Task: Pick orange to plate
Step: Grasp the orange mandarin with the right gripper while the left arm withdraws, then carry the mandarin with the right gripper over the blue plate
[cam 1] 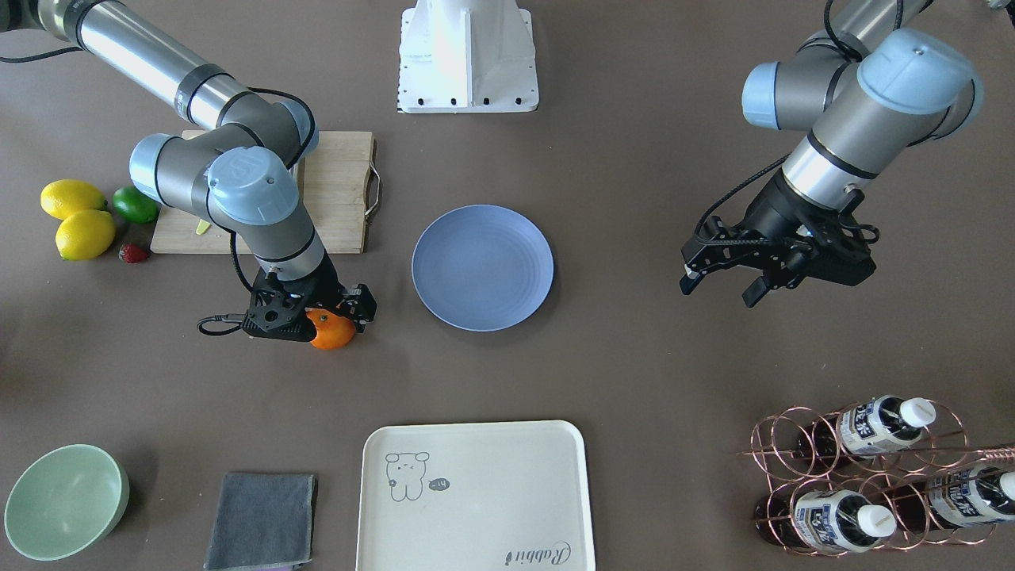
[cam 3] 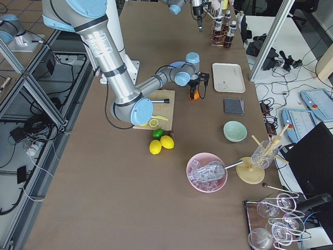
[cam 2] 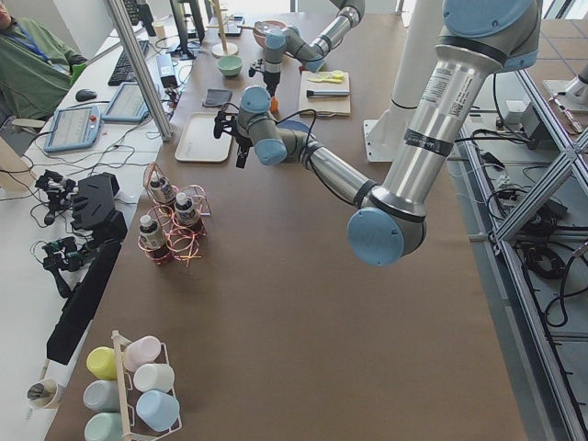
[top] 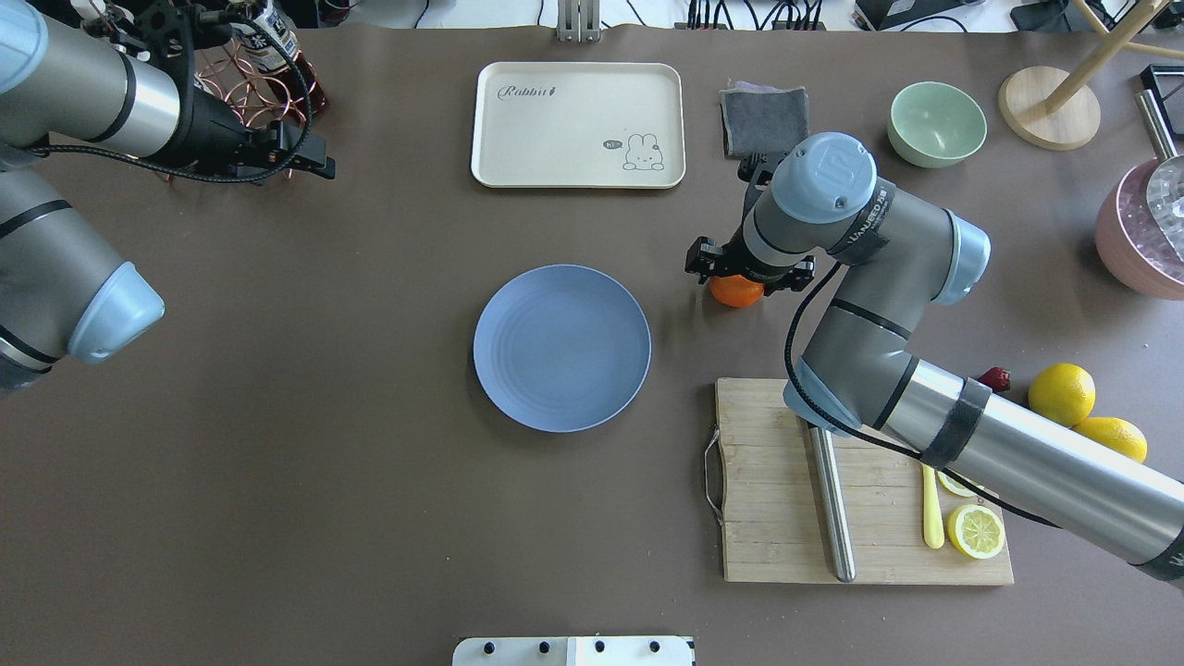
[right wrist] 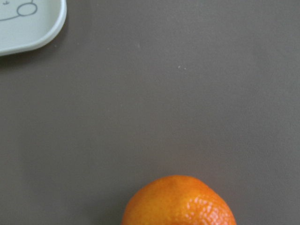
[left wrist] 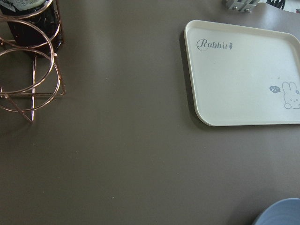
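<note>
Two arms work over the brown worktop; the right gripper is down low over the orange, its black fingers standing on either side of the fruit; whether they press it or merely bracket it cannot be told, as the wrist body hides the tips from above and the right wrist camera shows only the fruit's top, the worktop and a corner of the tray. The orange sits toward the robot's right of the worktop's middle, near the plate but apart from it, with a strip of bare surface between them; the plate lies at the centre of the worktop with nothing on it. The left gripper hangs above the robot's left half of the worktop, jaws spread wide and holding nothing. A wooden cutting board lies toward the robot-side edge, behind the right arm; two lemons, a lime and a strawberry cluster beside it, nearer the right end. Along the operators' edge lie a cream tray, a grey cloth and a mint bowl; a copper bottle rack fills the corner at the robot's left.
</note>
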Robot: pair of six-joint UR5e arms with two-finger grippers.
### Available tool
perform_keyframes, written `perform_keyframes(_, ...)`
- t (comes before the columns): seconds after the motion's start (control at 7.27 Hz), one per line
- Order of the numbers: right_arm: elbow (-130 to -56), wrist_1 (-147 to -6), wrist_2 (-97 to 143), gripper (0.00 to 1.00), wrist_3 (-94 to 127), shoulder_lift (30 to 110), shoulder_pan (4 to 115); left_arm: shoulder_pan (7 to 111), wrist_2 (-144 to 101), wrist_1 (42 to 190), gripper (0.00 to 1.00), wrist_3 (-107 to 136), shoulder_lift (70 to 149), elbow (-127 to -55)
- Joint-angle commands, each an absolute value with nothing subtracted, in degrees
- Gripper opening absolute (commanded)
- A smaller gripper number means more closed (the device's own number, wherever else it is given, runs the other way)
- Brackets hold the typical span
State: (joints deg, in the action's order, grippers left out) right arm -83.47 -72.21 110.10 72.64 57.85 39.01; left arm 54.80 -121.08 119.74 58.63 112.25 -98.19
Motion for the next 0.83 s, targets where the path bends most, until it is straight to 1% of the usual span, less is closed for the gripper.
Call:
perform_keyframes(0.0, -83.6, -72.5, 110.5, 0.0, 72.3, 57.9, 39.6, 55.2, -122.0, 119.8, 0.98, 58.5, 112.2, -98.3)
perform_keyframes(0.28, -85.5, -73.3, 111.6, 0.0, 72.2, 56.8, 41.5, 55.7, -122.3, 119.8, 0.98, 58.4, 112.2, -98.1)
perform_keyframes(0.55, -89.2, -85.3, 111.5, 0.0, 73.0, 49.7, 39.6, 58.1, -123.6, 119.9, 0.98, 58.3, 112.3, -97.5)
perform_keyframes(0.69, -90.1, -87.1, 109.4, 0.0, 76.3, 47.8, 36.2, 61.9, -128.3, 119.8, 0.98, 54.2, 112.3, -95.6)
